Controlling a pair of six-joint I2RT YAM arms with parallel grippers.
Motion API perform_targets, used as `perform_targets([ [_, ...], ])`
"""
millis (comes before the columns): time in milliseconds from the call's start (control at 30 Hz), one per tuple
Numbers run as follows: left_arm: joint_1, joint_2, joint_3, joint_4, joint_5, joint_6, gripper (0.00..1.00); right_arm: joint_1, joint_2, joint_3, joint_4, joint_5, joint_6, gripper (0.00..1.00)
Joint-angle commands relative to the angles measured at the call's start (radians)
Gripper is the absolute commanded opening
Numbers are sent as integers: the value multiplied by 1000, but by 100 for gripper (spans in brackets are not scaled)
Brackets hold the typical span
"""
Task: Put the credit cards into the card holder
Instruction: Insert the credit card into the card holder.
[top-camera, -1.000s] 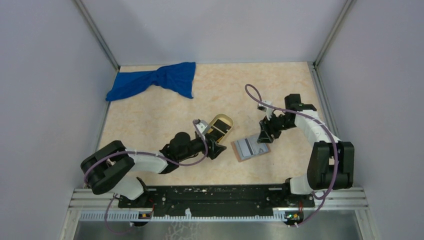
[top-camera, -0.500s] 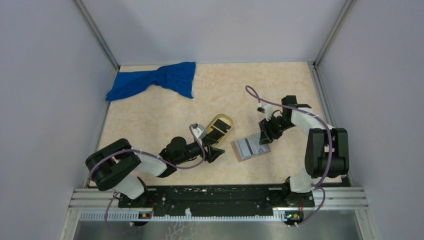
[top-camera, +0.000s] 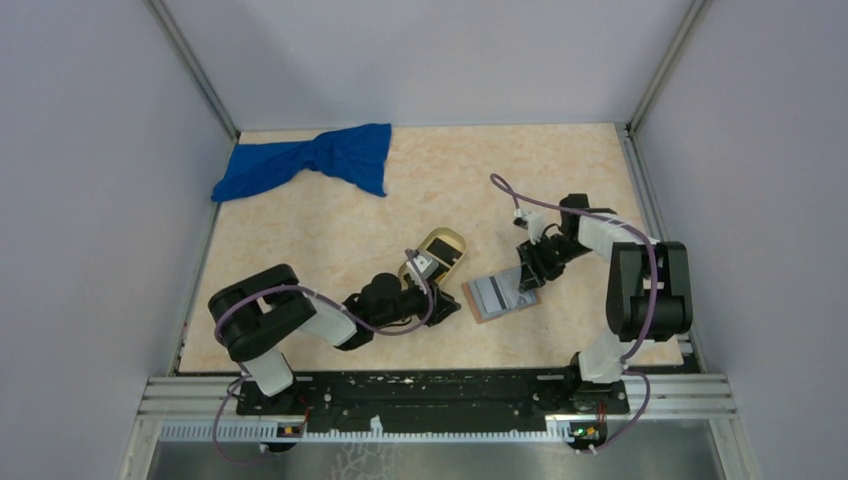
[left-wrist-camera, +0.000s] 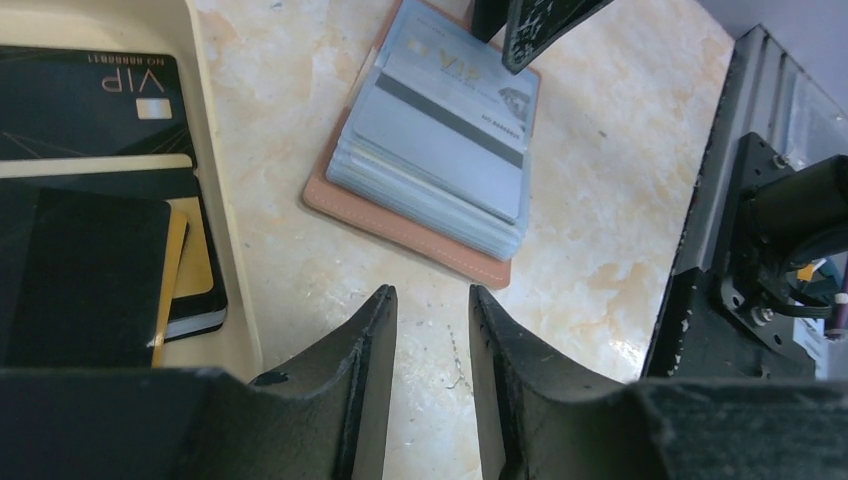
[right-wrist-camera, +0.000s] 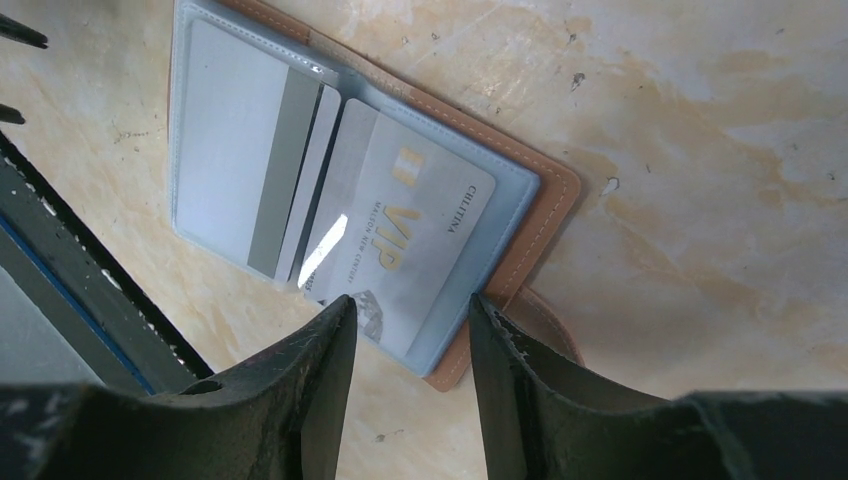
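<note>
black card (left-wrist-camera: 80, 110): "VIP" | grey card (right-wrist-camera: 410, 250): "VIP", "CHLITINA" along its edge | finer print unreadable

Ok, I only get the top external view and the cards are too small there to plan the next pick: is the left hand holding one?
Observer: No, the left wrist view shows the left hand empty, beside the tray.
Operator: Any card in that tray?
Observer: Yes, a black card marked VIP lies in it.
Operator: And the grey one?
Observer: The right wrist view shows a grey card marked VIP inside a clear sleeve of the open card holder.
</note>
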Motion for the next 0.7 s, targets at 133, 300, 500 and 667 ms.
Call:
perform_targets([
  [133, -19, 97, 43, -3, -46, -23, 38, -4, 22, 34, -26, -63, -10, 42],
  [300, -31, 125, 59, 4, -45, -28, 37, -4, -4, 50, -63, -140, -18, 38],
  [500, -34, 119, 55, 4, -52, -27, 37, -4, -38, 54, -73, -187, -6, 37],
  [667, -36, 115, 58, 5, -43, -29, 37, -4, -41, 62, -79, -231, 2, 37],
])
